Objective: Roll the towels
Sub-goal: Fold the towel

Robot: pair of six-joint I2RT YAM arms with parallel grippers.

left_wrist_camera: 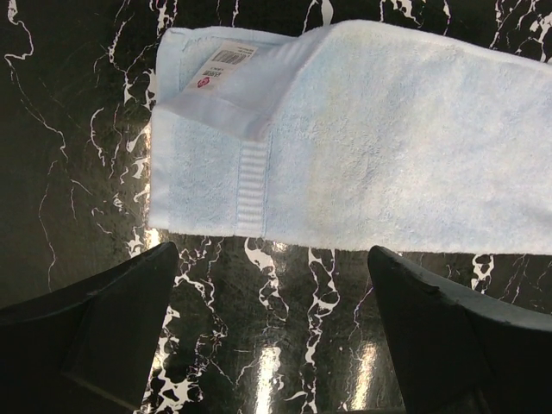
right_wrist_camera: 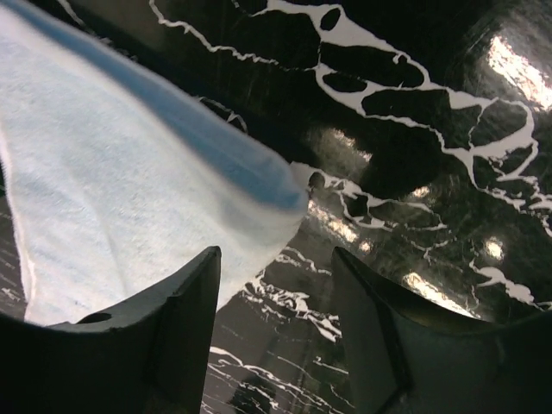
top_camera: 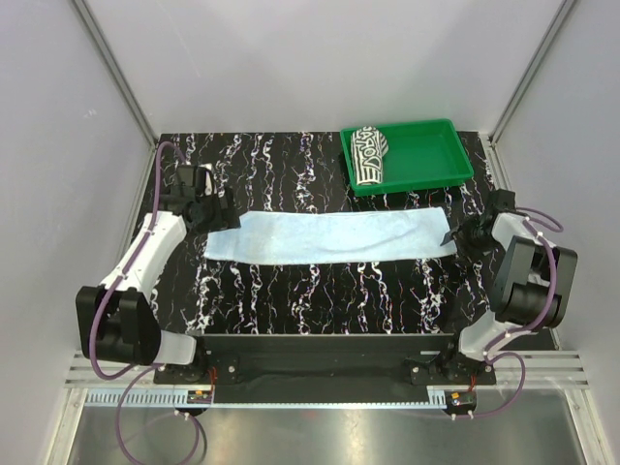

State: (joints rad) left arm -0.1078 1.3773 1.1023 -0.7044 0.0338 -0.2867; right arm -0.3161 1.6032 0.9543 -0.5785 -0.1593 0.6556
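Pale blue cloth towel [top_camera: 329, 237]: a long folded strip lying flat mid-table, running 9 to 3 o'clock.
Dark-and-white striped cloth towel [top_camera: 368, 155]: rolled, in the green plastic tray [top_camera: 426, 155] at 1 o'clock.
Left gripper [left_wrist_camera: 272, 259]: at the 9 o'clock end, fingers wide apart, empty.
Right gripper [right_wrist_camera: 276, 259]: at the 3 o'clock end, fingers spread, holding nothing.
Rolling well: flatten the turned-over labelled corner, pinch one short edge squarely, and keep the sides aligned.

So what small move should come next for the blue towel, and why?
Probably the right gripper should ease forward and shut on the right end of the pale blue towel, to start the roll. It lies flat in a long strip, this gripper is open, and the towel's corner sits just ahead of its fingers.
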